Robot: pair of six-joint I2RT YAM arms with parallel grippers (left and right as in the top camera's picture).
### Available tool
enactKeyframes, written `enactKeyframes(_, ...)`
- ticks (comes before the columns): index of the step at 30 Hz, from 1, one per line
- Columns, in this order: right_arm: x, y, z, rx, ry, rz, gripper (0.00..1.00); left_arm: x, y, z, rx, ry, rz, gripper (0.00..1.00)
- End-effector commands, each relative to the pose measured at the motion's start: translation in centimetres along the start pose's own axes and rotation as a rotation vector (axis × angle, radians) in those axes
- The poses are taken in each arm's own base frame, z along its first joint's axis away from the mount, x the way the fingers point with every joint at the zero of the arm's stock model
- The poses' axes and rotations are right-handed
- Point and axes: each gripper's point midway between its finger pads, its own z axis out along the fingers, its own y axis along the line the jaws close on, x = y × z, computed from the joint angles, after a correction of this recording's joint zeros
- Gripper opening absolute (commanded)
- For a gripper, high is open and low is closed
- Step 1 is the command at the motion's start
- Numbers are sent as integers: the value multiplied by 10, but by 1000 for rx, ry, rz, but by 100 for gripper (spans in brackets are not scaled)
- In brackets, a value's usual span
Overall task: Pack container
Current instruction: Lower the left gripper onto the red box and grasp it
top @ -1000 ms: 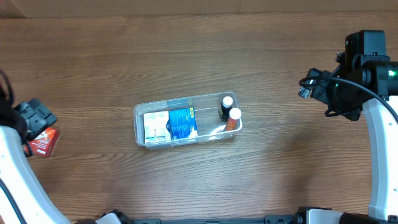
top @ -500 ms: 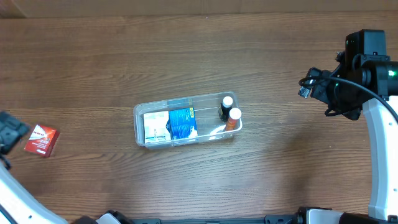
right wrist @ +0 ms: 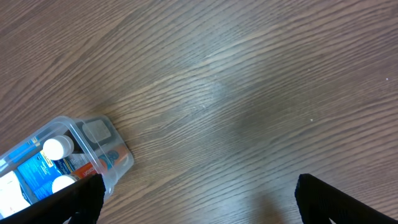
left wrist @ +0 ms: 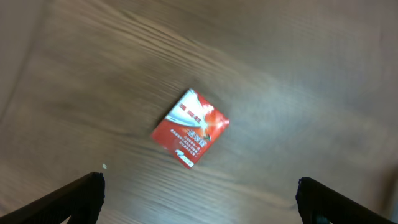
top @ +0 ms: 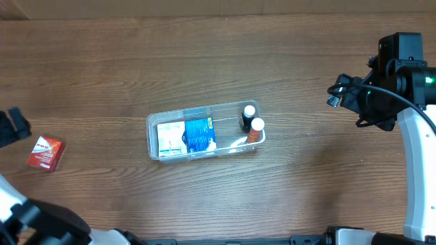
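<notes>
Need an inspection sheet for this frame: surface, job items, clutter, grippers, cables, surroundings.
Surface: wooden table, no spills seen.
Job's things: clear container mid-table, holding a white box, a blue packet and two white-capped bottles upright at the end nearer the right arm; red box lying flat on the table, outside the container, on the left arm's side.
Clutter: none seen.
Grippers: left gripper open, empty, near the red box, not touching; right gripper open, empty, over bare table beside the container.
Cables: black cable looped along the right arm, clear of the container.
Surroundings: pale strip past the table's far edge; cannot tell what.
</notes>
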Motion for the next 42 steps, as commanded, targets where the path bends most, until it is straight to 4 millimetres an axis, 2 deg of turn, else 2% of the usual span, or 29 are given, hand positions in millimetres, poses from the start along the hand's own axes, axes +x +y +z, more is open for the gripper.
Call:
enactKeyframes(1,-3,-1,0,5,-9,-19,100,14,-4,34,78,101,296,100)
enactKeyframes(6,-3,-5,0,26,-10,-20,100,40,-8,69,161,233,382,100)
enactKeyframes(10,-4,-6,0,30,-16,-27,100,61,-3,91,171,318,465,100)
enactKeyframes(15,-5,-5,0,28,-21,-38,100,78,11,113,127,407,486,100)
enactKeyframes(21,-5,-5,0,27,-22,-38,100,66,22,133,75,366,487,100)
enactKeyframes(28,-6,-5,0,27,-23,-38,100,56,33,145,21,343,497,100)
enactKeyframes(33,-6,-5,0,27,-24,-38,100,53,24,155,30,344,524,100)
enactKeyframes(42,-6,-5,0,26,-25,-38,100,51,-7,185,65,369,584,100)
